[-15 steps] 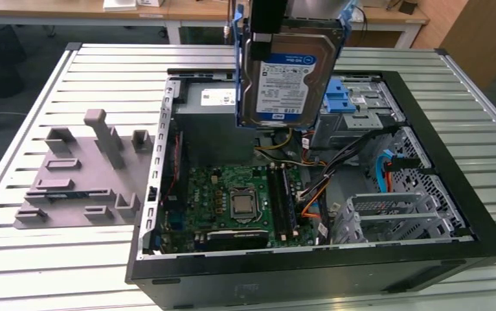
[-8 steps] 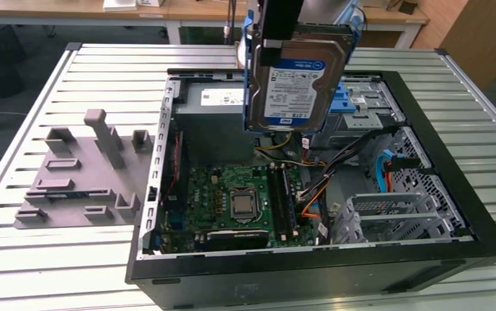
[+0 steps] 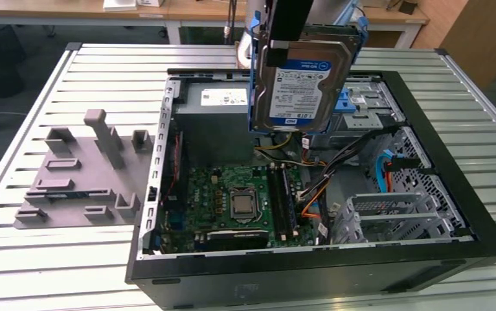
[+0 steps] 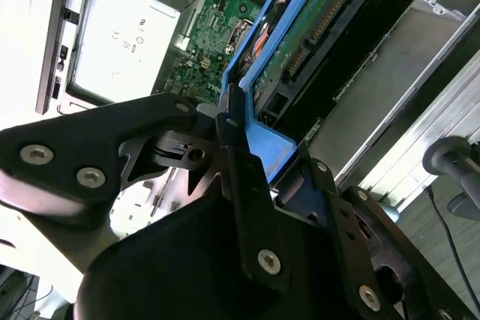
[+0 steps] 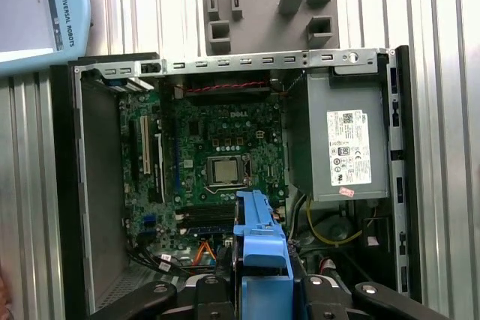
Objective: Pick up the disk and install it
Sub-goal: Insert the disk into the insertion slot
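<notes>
The open black computer case (image 3: 317,278) lies on its side and takes up most of the table towards the exterior view's right. Inside it, the grey power supply (image 3: 217,100) with a white sticker sits against the far wall. The green motherboard (image 3: 230,201) fills the floor below it, and a perforated metal drive cage (image 3: 395,214) stands in the near corner at the exterior view's right. Loose cables (image 3: 351,155) run between them, and a blue plastic clip (image 3: 345,103) sits by the far bays. The disk (image 3: 304,81) hangs upright above the case's far end, its label towards the exterior camera. The gripper (image 4: 251,151) has its fingers clamped on the disk's blue carrier frame. The slatted metal table (image 3: 23,259) also carries a grey moulded fixture (image 3: 84,175) beside the case's wall at the exterior view's left. Wooden desks (image 3: 196,8) stand beyond the table's far edge.
</notes>
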Robot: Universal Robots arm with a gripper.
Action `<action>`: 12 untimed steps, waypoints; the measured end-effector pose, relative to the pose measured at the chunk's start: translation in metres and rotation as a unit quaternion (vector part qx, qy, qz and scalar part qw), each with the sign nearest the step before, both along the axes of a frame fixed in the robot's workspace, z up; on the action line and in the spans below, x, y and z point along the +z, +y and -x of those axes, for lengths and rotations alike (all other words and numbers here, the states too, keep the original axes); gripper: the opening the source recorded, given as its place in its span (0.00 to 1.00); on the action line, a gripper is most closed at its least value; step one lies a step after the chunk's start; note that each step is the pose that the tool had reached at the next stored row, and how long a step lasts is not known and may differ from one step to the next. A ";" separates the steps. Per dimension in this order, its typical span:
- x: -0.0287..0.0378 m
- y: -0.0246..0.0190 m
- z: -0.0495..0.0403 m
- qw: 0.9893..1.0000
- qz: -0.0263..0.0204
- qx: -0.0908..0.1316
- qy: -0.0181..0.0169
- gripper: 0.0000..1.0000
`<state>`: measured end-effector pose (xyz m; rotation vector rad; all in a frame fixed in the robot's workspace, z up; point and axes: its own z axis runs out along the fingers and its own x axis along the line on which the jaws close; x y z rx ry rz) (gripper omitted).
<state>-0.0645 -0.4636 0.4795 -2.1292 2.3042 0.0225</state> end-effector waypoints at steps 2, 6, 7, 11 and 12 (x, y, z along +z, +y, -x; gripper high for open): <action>0.0000 0.0000 0.0000 1.000 0.000 0.000 0.000 0.36; 0.0000 -0.0006 -0.0001 1.000 0.000 0.000 0.000 0.36; 0.0000 -0.0010 -0.0001 1.000 0.000 0.000 0.000 0.36; -0.0002 -0.0041 -0.0002 1.000 0.000 0.000 0.000 0.36; -0.0002 -0.0055 -0.0002 1.000 0.000 0.000 0.000 0.36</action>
